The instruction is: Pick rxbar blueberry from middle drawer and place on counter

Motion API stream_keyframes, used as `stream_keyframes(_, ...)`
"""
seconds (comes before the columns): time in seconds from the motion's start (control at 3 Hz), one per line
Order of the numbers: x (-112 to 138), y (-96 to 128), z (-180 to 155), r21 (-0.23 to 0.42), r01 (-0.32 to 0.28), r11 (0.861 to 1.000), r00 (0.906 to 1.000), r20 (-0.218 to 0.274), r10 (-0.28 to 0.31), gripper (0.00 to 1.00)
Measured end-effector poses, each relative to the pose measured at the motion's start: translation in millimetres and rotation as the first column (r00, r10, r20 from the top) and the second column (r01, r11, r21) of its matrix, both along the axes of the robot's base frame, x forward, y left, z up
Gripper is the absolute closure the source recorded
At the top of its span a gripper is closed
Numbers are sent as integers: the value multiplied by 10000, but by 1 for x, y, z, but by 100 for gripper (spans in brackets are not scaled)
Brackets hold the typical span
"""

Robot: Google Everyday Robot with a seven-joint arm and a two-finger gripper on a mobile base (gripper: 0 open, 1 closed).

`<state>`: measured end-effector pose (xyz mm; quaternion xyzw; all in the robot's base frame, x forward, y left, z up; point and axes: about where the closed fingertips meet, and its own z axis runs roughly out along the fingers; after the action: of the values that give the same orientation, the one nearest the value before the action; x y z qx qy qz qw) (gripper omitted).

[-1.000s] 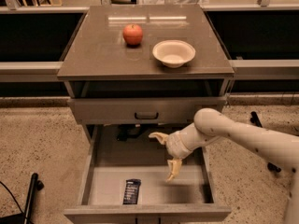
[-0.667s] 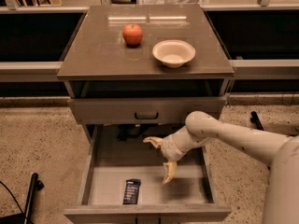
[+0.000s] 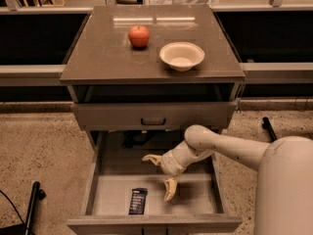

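Observation:
The rxbar blueberry (image 3: 138, 200), a small dark bar with white lettering, lies flat on the floor of the middle drawer (image 3: 195, 204), near its front and left of centre. The drawer is pulled out wide open. My gripper (image 3: 161, 177) hangs over the drawer's middle, just right of and a little above the bar, with its two pale fingers (image 3: 170, 189) spread apart and nothing between them. The white arm reaches in from the lower right. The counter (image 3: 102, 58) is the glossy grey-brown top above the drawers.
A red apple (image 3: 139, 35) and a white bowl (image 3: 181, 56) sit on the counter. A shut drawer front with a black handle (image 3: 153, 122) is above the open drawer. A black post (image 3: 30, 205) stands on the speckled floor at lower left.
The arm and gripper have moved left and slightly lower over the drawer, closer to the bar. The bar has not moved.

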<state>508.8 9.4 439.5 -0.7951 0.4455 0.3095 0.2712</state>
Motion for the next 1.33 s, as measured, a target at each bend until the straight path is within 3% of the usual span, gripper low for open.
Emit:
stream_keyframes(1.0,-18,23,-38,-502,662,9965,9951,-700,-696,0)
stream_keyframes(1.33,-19,33,-55,-544,605,9967,9941,-868,-650,0)
